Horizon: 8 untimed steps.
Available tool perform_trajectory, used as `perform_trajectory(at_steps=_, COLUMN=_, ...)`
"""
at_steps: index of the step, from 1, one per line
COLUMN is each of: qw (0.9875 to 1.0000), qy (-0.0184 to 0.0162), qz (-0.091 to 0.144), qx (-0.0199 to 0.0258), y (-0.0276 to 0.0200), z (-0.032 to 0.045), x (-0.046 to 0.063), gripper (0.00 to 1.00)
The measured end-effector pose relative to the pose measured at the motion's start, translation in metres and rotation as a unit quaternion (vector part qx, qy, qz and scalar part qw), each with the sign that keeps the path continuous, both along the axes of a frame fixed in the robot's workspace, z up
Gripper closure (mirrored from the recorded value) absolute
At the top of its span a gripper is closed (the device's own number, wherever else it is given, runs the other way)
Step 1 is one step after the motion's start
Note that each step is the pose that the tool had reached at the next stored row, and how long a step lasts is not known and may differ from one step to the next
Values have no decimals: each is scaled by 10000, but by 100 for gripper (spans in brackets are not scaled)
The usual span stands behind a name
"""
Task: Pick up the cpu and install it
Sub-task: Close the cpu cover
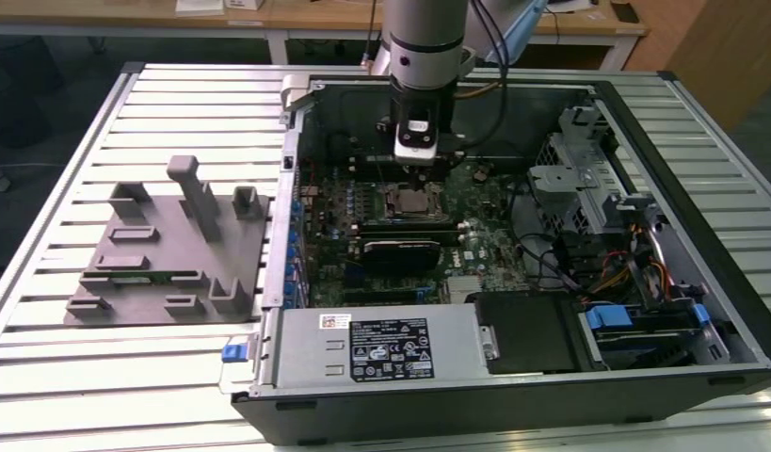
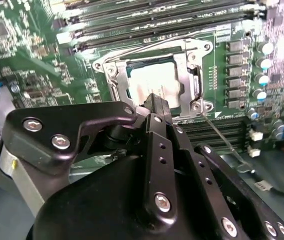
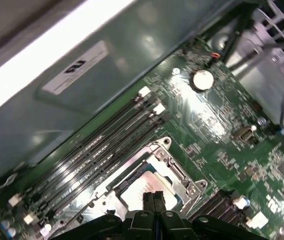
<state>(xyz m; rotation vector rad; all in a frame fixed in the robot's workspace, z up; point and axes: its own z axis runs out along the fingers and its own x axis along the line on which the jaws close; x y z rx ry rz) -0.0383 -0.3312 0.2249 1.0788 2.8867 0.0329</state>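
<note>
the small flat square cpu with its pale silver lid (image 2: 152, 82) lies inside the silver metal socket frame (image 2: 191, 65) on the green motherboard (image 2: 26, 45), and the arm's black fingers (image 2: 157, 107) stand pressed together right over one edge of it, gripping nothing that shows. to seat it well, i judge, any touch should be light and straight down, keeping the chip flat and square in the frame.
</note>
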Motion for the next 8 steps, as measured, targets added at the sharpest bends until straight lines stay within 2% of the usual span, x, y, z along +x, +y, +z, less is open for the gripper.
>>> perform_trajectory(at_steps=4, qw=9993, qy=0, qz=368, qx=0, y=0, z=-1, x=0, gripper=89)
perform_trajectory(at_steps=8, qw=9973, qy=0, qz=728, qx=0, y=0, z=-4, x=0, gripper=89)
